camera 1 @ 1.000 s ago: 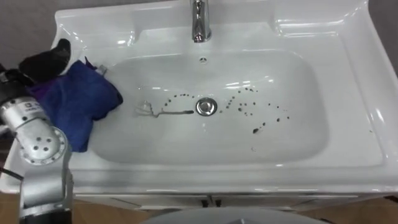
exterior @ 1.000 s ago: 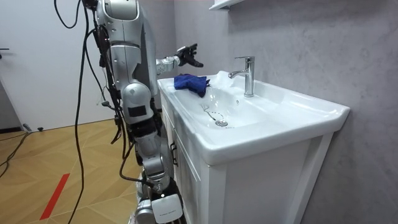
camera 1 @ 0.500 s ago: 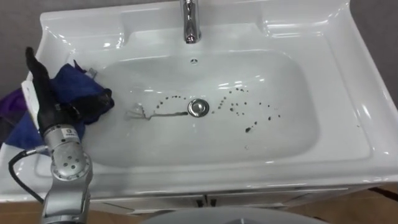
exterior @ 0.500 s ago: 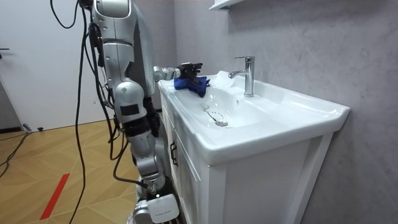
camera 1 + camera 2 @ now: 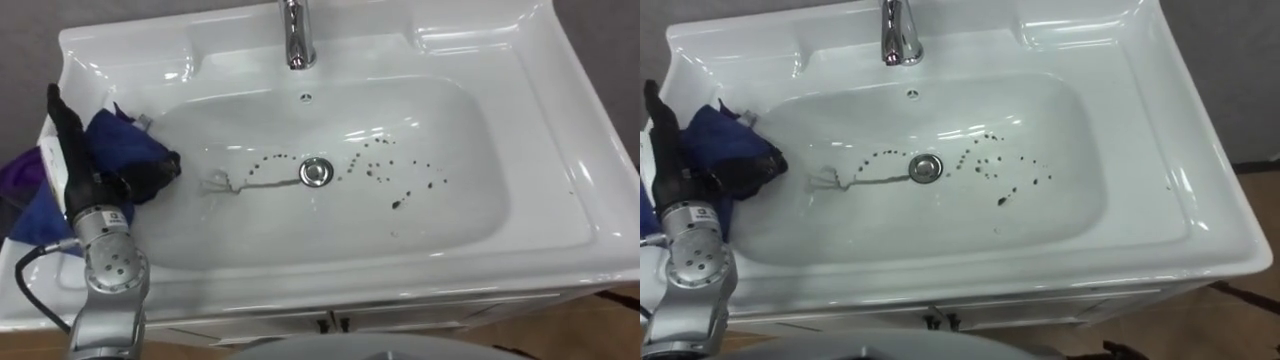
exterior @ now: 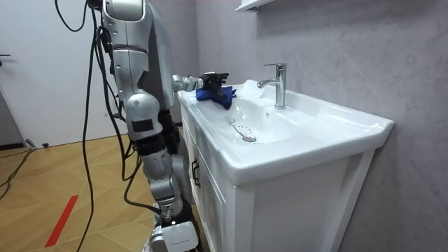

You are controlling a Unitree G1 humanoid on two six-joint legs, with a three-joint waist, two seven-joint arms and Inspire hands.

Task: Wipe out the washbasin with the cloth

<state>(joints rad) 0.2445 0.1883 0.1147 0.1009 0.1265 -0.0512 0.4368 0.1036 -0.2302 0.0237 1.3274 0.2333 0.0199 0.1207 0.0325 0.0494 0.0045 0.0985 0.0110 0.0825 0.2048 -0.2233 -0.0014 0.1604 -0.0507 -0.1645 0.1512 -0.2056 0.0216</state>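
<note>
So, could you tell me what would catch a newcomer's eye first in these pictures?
First, the dark specks and a grey smear lie around the round metal drain in the white ceramic basin. At the basin's left rim, the robot's left hand rests on a dark blue cloth.

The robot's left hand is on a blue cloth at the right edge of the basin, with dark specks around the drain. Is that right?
Not quite: the blue cloth, with the left hand on it, lies at the left edge of the basin, as the left eye view shows. Dark specks do surround the drain.
</note>
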